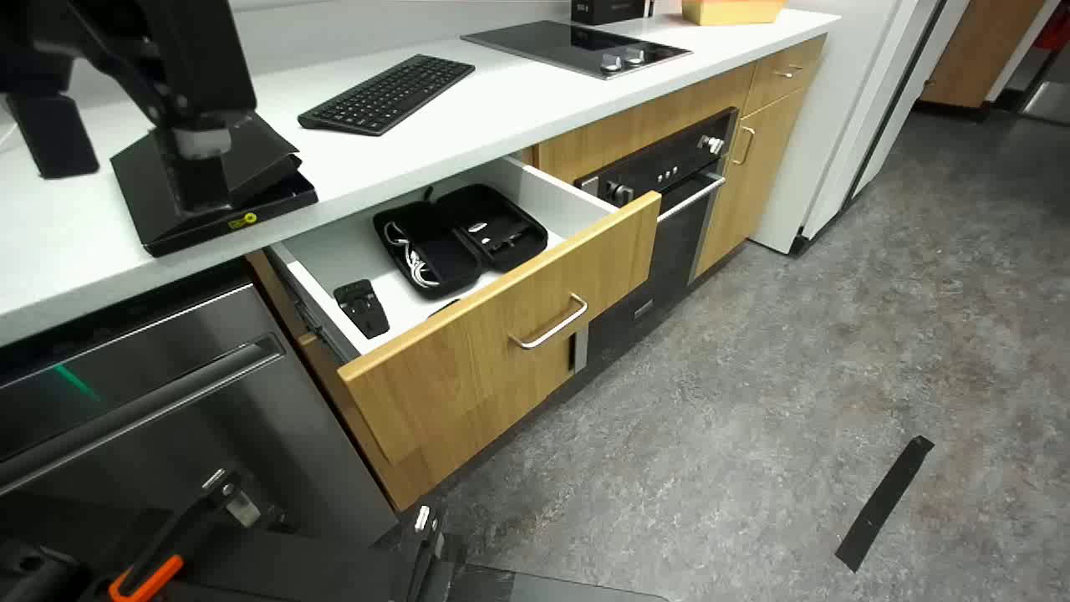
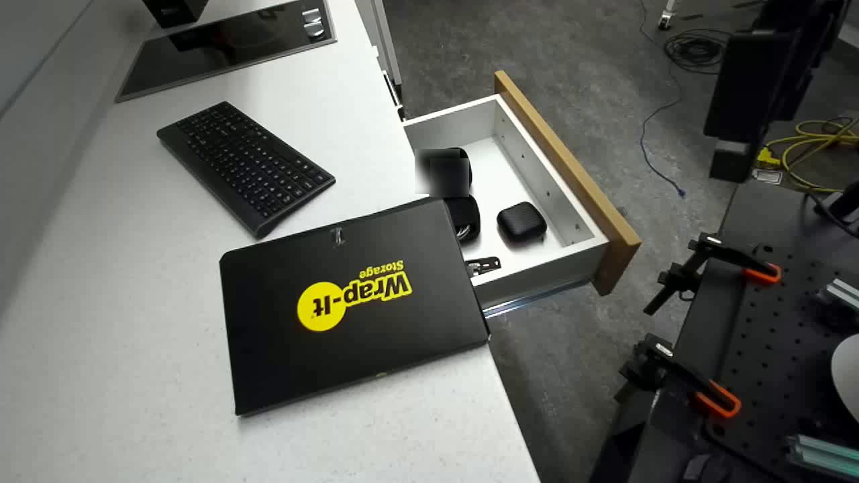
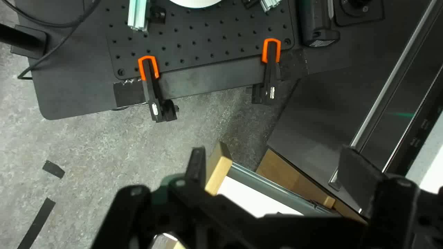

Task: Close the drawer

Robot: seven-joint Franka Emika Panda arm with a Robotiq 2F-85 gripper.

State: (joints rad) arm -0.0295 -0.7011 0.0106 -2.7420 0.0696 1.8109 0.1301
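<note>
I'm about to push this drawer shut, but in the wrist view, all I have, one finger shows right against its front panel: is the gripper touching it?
Observer: No, in one exterior view the gripper is apart from the drawer.
Operator: Good. Is anything lying inside?
Observer: Yes, an open black case with white cables in one half.
Operator: Anything further forward?
Observer: A small rounded black case sits near the front panel, in an exterior view.
</note>
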